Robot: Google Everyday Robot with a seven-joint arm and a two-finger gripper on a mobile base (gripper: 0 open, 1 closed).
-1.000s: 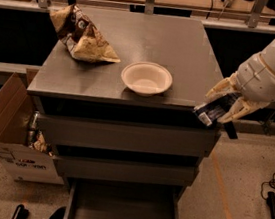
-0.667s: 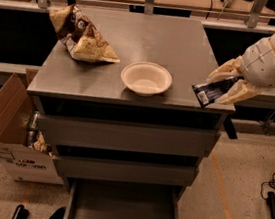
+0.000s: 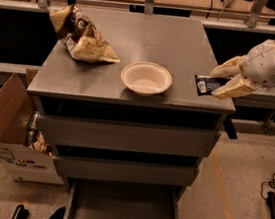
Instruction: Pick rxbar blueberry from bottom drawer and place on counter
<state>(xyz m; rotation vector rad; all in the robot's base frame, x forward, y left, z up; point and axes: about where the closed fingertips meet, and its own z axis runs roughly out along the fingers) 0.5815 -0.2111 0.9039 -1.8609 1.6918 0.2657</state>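
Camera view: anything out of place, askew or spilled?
Nothing spilled or damaged. The bottom drawer stands pulled out. The gripper holds the rxbar blueberry at the right edge of the counter. The chip bag lies crumpled at the back left; the bowl sits upright.

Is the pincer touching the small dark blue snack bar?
Touching: the camera view shows the pincer clamping one end of the small dark blue snack bar over the dark grey counter.
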